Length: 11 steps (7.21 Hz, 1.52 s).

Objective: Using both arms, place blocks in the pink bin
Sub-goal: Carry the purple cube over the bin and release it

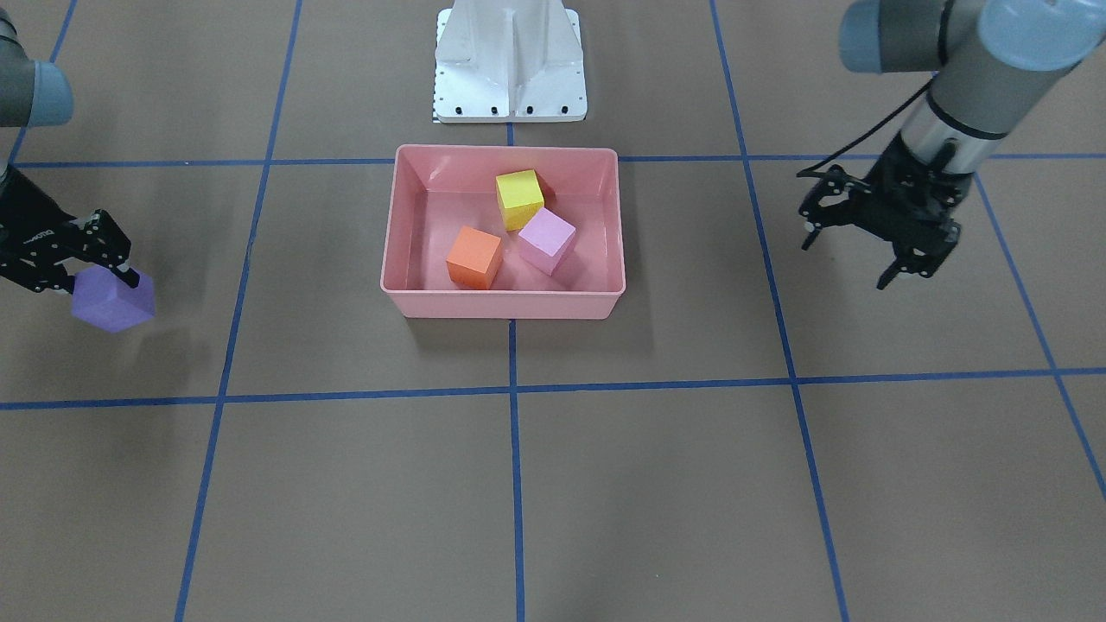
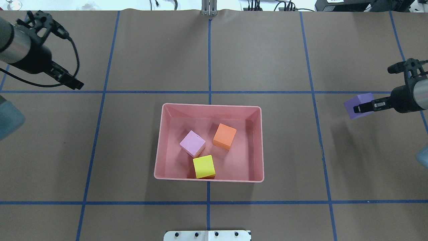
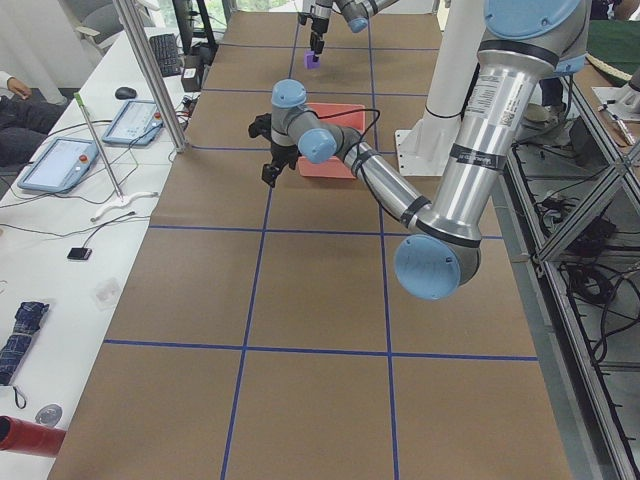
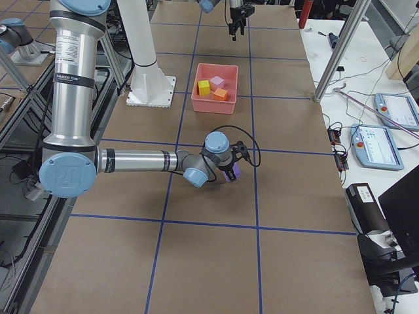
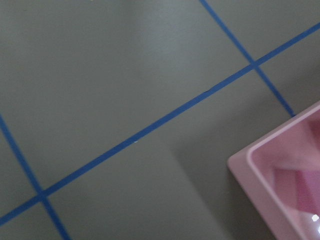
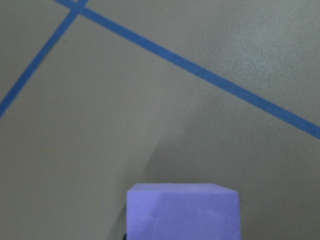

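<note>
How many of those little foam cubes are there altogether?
4. The yellow cube, orange cube and pale pink cube sit inside the pink bin; the purple cube is gripped by the right arm's fingers, away from it. None looks hidden.

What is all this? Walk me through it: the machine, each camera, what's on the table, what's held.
Two robot arms stand at a brown table crossed with blue tape. One picture faces the robot, one looks from behind over it, two look from the table's ends, and two come from cameras on the wrists. A pink bin in the middle holds the orange block, yellow block and pale pink block. The right gripper is shut on the purple block, off to one side of the bin. The left gripper is open and empty.
</note>
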Motion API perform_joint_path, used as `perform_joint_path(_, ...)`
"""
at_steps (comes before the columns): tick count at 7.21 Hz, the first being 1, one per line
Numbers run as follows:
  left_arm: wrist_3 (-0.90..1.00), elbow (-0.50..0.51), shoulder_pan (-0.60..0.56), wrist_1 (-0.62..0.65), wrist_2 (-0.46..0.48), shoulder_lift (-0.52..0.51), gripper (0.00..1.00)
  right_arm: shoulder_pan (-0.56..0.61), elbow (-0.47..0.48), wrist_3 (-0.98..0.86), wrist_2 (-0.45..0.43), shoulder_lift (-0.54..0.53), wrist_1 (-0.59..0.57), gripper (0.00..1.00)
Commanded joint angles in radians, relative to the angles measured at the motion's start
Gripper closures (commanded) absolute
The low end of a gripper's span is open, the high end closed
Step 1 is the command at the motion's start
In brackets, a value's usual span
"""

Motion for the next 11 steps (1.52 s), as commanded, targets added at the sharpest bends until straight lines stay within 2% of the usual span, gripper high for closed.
perform_joint_path(1,0.266,0.106,-0.184,-0.003,-0.102,0.059,0.00,-0.062,0.184,0.222,-0.023,0.116,-0.243,0.82)
perform_joint_path(2,0.349,0.174,-0.244,-0.003,-0.122,0.059,0.00,-0.121,0.244,0.316,-0.075,0.185,-0.351,0.80)
perform_joint_path(3,0.368,0.231,-0.293,-0.004,-0.130,0.061,0.00,-0.189,0.291,0.405,-0.151,0.290,-0.505,0.79)
perform_joint_path(4,0.368,0.256,-0.347,-0.006,-0.129,0.065,0.00,-0.255,0.328,0.467,-0.219,0.428,-0.716,0.77)
perform_joint_path(5,0.367,0.265,-0.394,-0.015,-0.117,0.102,0.00,-0.334,0.353,0.545,-0.300,0.537,-0.869,0.75)
perform_joint_path(7,0.367,0.315,-0.467,-0.020,-0.101,0.131,0.00,-0.514,0.350,0.665,-0.496,0.597,-0.913,0.68)
perform_joint_path(9,0.367,0.325,-0.481,-0.020,-0.101,0.143,0.00,-0.669,0.338,0.706,-0.682,0.643,-1.020,0.02)
perform_joint_path(11,0.365,0.323,-0.484,-0.020,-0.101,0.151,0.00,-0.685,0.335,0.714,-0.706,0.646,-1.094,0.01)
